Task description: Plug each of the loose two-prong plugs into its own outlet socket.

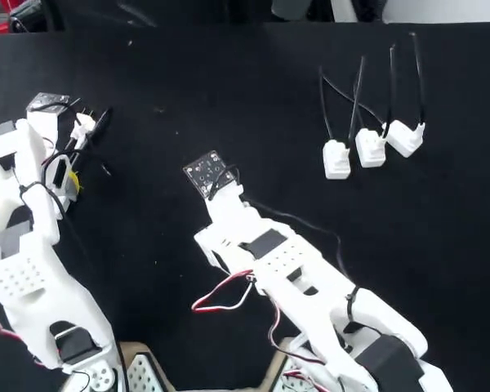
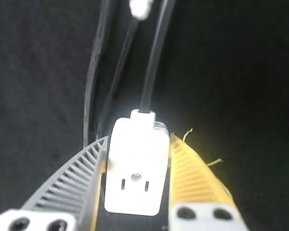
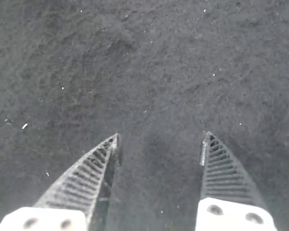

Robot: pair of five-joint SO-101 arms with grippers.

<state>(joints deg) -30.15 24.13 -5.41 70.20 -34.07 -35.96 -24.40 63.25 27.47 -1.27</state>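
Note:
A white socket block [image 2: 135,178] with two slots and a round hole hangs on a black cord, and my left gripper [image 2: 137,139] is shut on its sides. From above, that white piece [image 1: 83,126] is at the far left of the black table, at the tip of the left arm. Three more white cord ends [image 1: 336,159] [image 1: 370,148] [image 1: 405,137] lie in a row at the right, their black cords running to the back. My right gripper [image 3: 162,137] stands open over bare black cloth, at the table's middle [image 1: 218,181], well left of that row.
Black cloth covers the table [image 1: 163,73]. Black cords [image 2: 98,72] run past the held block on the left. A red and white wire loop [image 1: 224,296] hangs from the right arm's middle. Open cloth lies between the two arms.

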